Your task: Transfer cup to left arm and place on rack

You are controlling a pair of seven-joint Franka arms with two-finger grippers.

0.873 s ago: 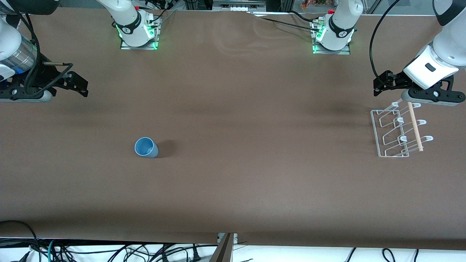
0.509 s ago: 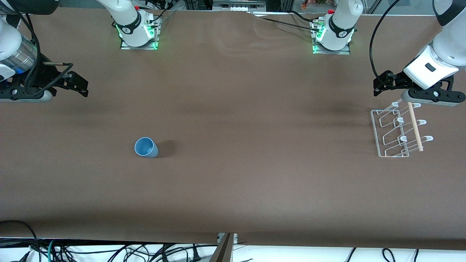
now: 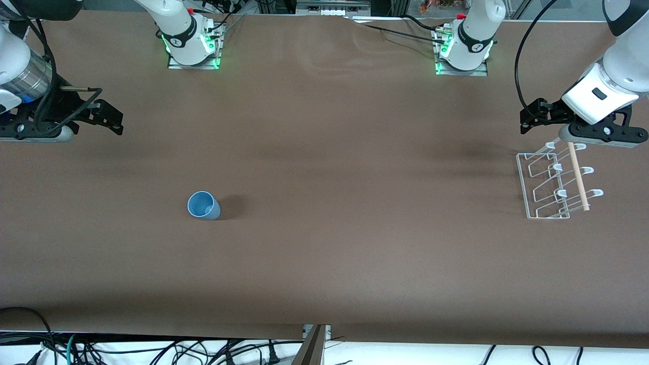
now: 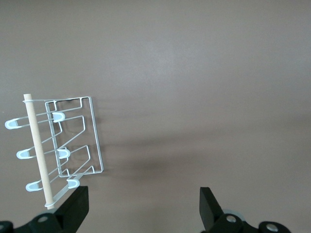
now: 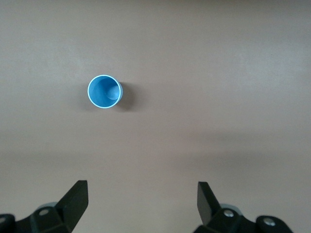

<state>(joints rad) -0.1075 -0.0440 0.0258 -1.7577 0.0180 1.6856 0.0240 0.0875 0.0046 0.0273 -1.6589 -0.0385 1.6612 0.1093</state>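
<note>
Cup (image 3: 204, 205) stands upright, well apart from rack (image 3: 552, 182); both grippers released.

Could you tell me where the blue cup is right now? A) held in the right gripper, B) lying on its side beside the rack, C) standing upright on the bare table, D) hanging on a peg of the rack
C: the cup stands mouth-up on the table, apart from the rack and both grippers.

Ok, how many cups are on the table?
1. The cup stands upright on the table toward the right arm's end, apart from the rack at the left arm's end. Nothing in view could hide another.
</note>
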